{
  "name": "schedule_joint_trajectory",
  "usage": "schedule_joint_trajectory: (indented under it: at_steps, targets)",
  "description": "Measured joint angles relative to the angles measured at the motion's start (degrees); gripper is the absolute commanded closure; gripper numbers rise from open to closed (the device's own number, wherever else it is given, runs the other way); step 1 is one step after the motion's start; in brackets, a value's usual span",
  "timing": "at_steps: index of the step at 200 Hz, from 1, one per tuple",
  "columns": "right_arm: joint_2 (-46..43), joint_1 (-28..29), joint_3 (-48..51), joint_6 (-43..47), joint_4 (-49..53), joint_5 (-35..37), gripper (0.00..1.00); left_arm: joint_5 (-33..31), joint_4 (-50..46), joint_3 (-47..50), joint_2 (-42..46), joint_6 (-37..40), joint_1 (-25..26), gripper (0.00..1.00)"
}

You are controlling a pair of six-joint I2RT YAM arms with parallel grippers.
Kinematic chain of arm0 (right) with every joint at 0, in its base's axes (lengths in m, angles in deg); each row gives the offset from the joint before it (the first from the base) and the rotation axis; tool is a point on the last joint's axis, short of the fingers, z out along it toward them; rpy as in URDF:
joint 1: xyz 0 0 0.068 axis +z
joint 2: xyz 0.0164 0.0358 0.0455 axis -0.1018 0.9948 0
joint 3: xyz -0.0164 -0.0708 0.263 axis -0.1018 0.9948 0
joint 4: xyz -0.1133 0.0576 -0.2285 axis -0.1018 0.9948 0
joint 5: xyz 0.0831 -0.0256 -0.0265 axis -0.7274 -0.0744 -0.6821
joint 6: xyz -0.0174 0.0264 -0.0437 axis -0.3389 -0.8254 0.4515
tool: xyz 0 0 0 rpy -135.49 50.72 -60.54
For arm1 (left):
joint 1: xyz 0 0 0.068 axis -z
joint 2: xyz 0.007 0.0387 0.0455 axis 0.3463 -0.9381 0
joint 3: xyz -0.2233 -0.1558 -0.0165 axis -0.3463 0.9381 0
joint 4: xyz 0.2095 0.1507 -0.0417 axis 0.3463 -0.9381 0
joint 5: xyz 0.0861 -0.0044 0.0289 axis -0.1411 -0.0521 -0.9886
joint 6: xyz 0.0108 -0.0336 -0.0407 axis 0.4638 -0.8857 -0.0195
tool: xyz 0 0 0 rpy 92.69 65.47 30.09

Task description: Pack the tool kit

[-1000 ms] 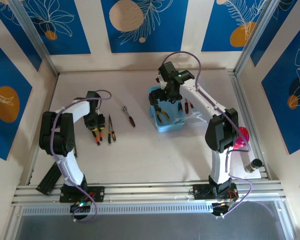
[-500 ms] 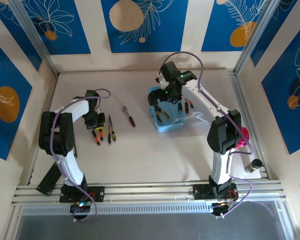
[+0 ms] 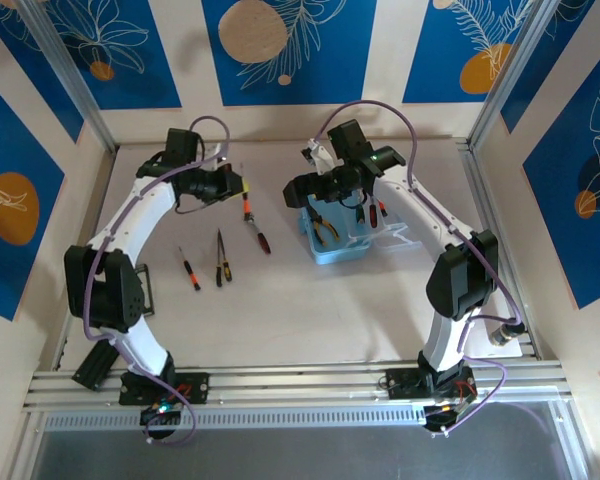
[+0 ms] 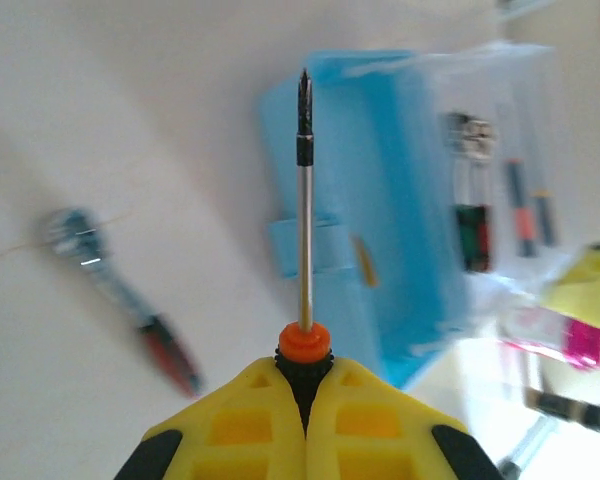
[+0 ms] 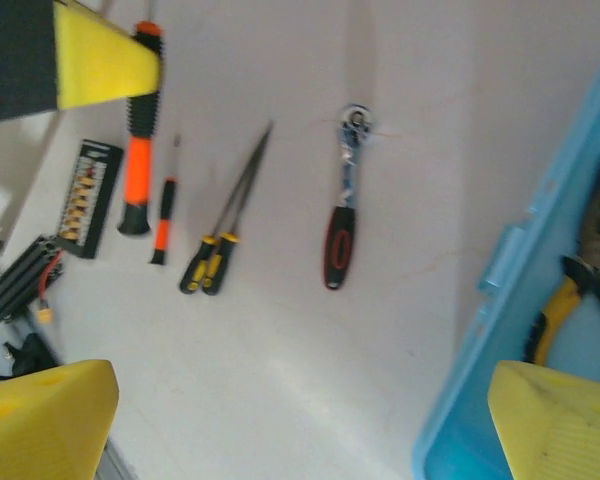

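Note:
The light-blue tool case (image 3: 352, 245) lies open right of centre, with yellow-handled pliers (image 3: 326, 229) and small screwdrivers (image 3: 372, 212) inside. My left gripper (image 3: 235, 187) is raised at the back left, shut on an orange-handled screwdriver (image 3: 247, 204). In the left wrist view its shaft (image 4: 303, 200) points over the case (image 4: 390, 230) from my shut left gripper (image 4: 305, 385). My right gripper (image 3: 315, 190) hovers open by the case's left edge; the right wrist view has my open right gripper (image 5: 300, 420) above bare table, with the case rim (image 5: 525, 300) and the pliers (image 5: 580, 290) at the right.
On the table lie a ratchet wrench (image 3: 259, 234), two black-and-yellow screwdrivers (image 3: 221, 262) and a small orange screwdriver (image 3: 190, 272). A bit holder (image 5: 85, 195) lies far left. A pink round object (image 3: 486, 272) and a dark cylinder (image 3: 507, 331) sit at the right edge.
My left gripper shut on the orange-handled screwdriver, lifted it off the table and swung it back and right. My right gripper moved left, off the case.

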Motion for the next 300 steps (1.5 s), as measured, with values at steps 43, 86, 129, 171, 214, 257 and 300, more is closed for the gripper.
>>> schedule_joint_trajectory:
  at_steps: [43, 86, 129, 171, 214, 257, 300]
  targets:
    - [0.0, 1.8, 0.1, -1.2, -4.2, -4.5, 0.25, 6.5, 6.5, 0.0, 0.0, -6.3, 3.5, 1.00]
    - [0.0, 3.0, 0.1, -2.0, -6.4, -6.4, 0.34, 8.8, 10.9, 0.0, -0.1, -9.9, 4.8, 1.00]
    - [0.9, 4.1, 0.0, -2.7, -7.8, -6.9, 0.50, 10.5, 14.1, 0.3, -0.2, -12.0, 5.4, 1.00]
    - [3.7, 4.7, -0.9, -3.6, -7.8, -6.7, 0.76, 12.7, 19.1, 2.9, -0.2, -14.8, 5.4, 1.00]
    - [3.7, 4.0, -1.0, -4.4, -5.8, -4.5, 1.00, 13.2, 19.0, 3.1, -0.1, -13.2, 5.4, 0.83]
    - [3.5, 2.4, -0.9, -1.8, -2.9, -3.0, 1.00, 7.3, 9.3, 1.0, -0.2, -6.2, 4.2, 0.33]
    - [-1.5, -4.7, 1.3, 4.4, 3.7, 3.8, 1.00, -2.2, -1.4, 0.7, -0.2, -0.2, -1.8, 0.00]
